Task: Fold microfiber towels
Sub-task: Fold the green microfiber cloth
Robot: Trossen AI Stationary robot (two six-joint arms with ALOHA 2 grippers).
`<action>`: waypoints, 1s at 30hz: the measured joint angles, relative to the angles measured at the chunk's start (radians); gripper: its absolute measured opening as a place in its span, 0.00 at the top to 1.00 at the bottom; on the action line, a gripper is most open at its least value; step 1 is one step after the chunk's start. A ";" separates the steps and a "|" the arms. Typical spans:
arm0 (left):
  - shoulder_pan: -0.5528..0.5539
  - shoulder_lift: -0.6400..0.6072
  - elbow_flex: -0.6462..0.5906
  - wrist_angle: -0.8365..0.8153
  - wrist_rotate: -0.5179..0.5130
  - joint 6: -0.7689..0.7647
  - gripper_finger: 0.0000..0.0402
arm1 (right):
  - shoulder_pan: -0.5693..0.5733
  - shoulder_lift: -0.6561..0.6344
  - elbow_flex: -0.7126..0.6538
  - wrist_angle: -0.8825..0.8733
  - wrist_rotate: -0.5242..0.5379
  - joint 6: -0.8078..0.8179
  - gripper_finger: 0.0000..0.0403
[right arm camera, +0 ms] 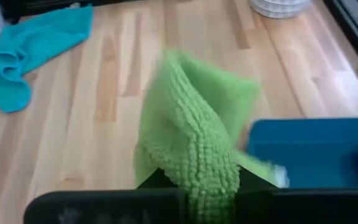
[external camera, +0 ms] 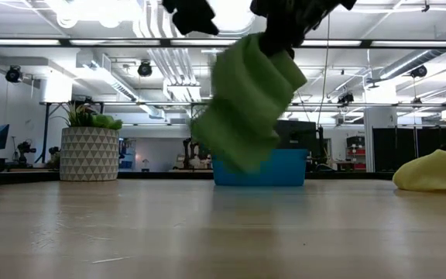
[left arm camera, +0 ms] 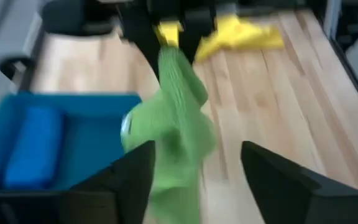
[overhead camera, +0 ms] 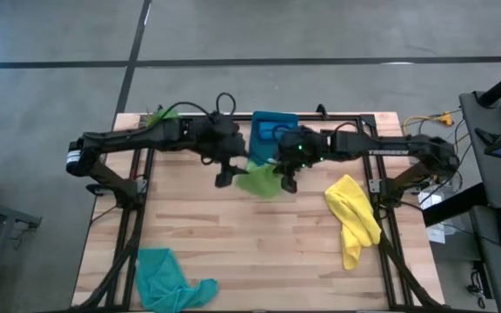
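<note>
A lime green towel [overhead camera: 257,180] hangs in a bunched bundle from my right gripper [overhead camera: 287,181], above the middle of the table just in front of the teal-blue bin [overhead camera: 259,117]. My left gripper [overhead camera: 224,176] is open, close on the towel's left; in its wrist view the towel [left arm camera: 176,130] hangs by its fingers, and I cannot tell whether it touches them. A blue towel [left arm camera: 33,146] lies rolled in the bin. A yellow towel [overhead camera: 353,219] lies crumpled at the right. A teal towel [overhead camera: 168,280] lies crumpled at the near left. My right gripper pinches the green towel's upper end [right arm camera: 207,177] between its two fingers, several bunched layers together. The fingers come from above, pointing down [external camera: 289,19]. The towel hangs below them in loose folds, its lower end [external camera: 238,159] clear of the table.
The bin [external camera: 258,172] stands at the far middle edge. A potted plant in a patterned white pot [external camera: 89,153] stands at the far left corner. Bare wood lies between the teal and yellow towels at the near middle [overhead camera: 259,252].
</note>
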State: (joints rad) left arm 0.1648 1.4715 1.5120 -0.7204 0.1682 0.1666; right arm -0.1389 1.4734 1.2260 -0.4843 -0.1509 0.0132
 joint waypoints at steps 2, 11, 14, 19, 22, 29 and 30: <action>0.018 0.000 0.000 0.052 -0.002 -0.001 0.39 | -0.016 0.002 0.034 -0.049 0.000 -0.010 0.98; 0.075 0.025 0.000 0.088 -0.002 -0.003 0.35 | -0.080 0.019 0.198 -0.216 0.026 -0.077 0.98; 0.084 0.044 0.000 0.092 -0.002 -0.003 0.35 | -0.085 0.019 0.263 -0.268 0.021 -0.113 0.98; 0.093 0.079 0.000 0.108 -0.002 -0.002 0.35 | -0.075 0.019 0.357 -0.375 -0.033 -0.195 0.98; 0.099 0.101 0.000 0.117 0.001 0.001 0.35 | -0.060 0.019 0.397 -0.447 -0.039 -0.200 0.98; 0.097 0.197 -0.001 0.123 0.178 -0.004 0.35 | 0.010 0.020 0.473 -0.545 -0.040 -0.200 0.98; 0.095 0.215 -0.001 0.123 0.185 -0.004 0.35 | 0.023 0.020 0.484 -0.548 -0.039 -0.200 0.98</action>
State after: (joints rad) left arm 0.2601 1.6863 1.5107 -0.5973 0.3533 0.1628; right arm -0.1163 1.4936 1.7104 -1.0328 -0.1902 -0.1864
